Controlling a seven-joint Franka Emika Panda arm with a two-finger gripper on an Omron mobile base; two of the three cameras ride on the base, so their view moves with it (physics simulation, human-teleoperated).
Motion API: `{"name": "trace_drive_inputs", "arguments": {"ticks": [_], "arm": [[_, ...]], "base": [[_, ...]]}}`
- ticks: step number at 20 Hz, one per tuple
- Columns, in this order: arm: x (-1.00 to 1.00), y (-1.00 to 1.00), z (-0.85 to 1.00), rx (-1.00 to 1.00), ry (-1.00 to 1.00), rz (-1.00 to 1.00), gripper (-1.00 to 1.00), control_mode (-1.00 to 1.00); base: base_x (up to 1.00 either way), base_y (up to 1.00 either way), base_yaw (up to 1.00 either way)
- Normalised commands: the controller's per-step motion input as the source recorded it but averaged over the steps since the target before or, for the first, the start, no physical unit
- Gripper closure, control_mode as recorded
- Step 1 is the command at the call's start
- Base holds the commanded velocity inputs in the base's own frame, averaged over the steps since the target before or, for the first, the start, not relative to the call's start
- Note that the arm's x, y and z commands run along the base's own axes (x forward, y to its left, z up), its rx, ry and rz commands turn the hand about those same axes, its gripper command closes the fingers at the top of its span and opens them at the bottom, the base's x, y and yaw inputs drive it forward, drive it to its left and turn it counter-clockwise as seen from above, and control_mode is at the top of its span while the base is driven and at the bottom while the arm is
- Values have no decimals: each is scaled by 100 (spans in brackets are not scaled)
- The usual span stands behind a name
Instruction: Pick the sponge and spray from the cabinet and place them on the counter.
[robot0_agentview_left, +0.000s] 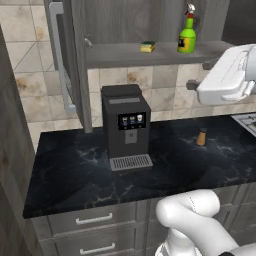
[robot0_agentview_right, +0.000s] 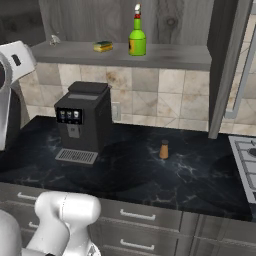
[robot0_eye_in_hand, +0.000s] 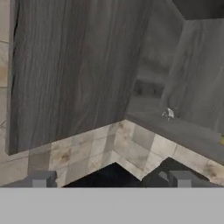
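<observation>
Along the wall, cabinet: doors open, both items on its bottom shelf.
Desk: black marble, carrying a coffee machine and a small shaker.
Spray: upright near the shelf's front; probably light, rigid, slick plastic, best gripped around the body.
Sponge: flat, just left of the spray; soft, compressible, pinch its sides.
End effector: fingertips well apart, holding nothing.

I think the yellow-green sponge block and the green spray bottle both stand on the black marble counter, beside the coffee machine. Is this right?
Not quite. The yellow-green sponge block and the green spray bottle are on the shelf of the open grey-brown wood-grain cabinet, above the black coffee machine. The left base view shows it.
</observation>
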Motion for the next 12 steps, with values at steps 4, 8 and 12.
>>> {"name": "trace_drive_inputs", "arguments": {"ticks": [4, 8, 12], "arm": [[0, -53, 3, -3, -3, -33, -100, -100], [0, -55, 12, 0, 0, -26, -100, -100], [0, -28, 3, 1, -2, -11, -100, -100]], "base": [[0, 0, 0], [0, 0, 0], [0, 0, 0]]}}
